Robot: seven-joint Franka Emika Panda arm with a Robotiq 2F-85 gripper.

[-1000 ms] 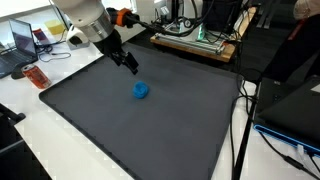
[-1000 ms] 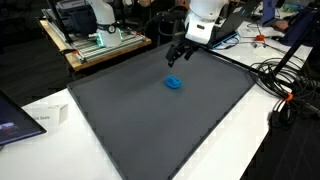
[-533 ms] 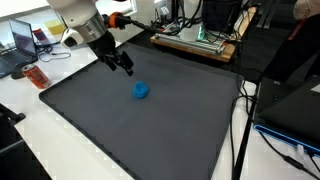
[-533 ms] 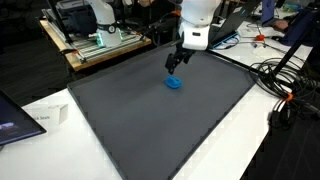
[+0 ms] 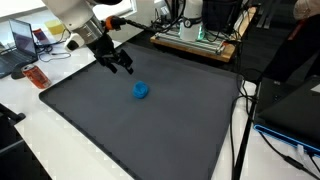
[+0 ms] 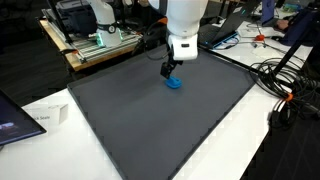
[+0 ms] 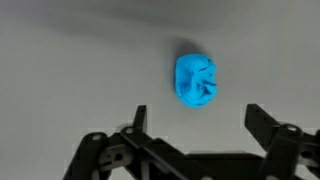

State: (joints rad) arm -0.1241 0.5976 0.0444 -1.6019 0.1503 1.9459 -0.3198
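Dark grey mat [image 5: 150,130], blue crumpled lump [image 7: 197,80] just beyond the empty hand [image 7: 195,115], jaws apart.

No text I can read anywhere on my feeds. The white box [image 6: 45,116] just off the dark mat [image 6: 150,130] and the orange can [image 5: 36,76] beside that mat are too blurry. The blue lump [image 7: 197,80] on the mat looks plain.

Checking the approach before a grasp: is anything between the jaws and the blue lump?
Nothing visible does. In the wrist view the blue lump lies alone on the dark mat, only bare mat between it and the open jaws.
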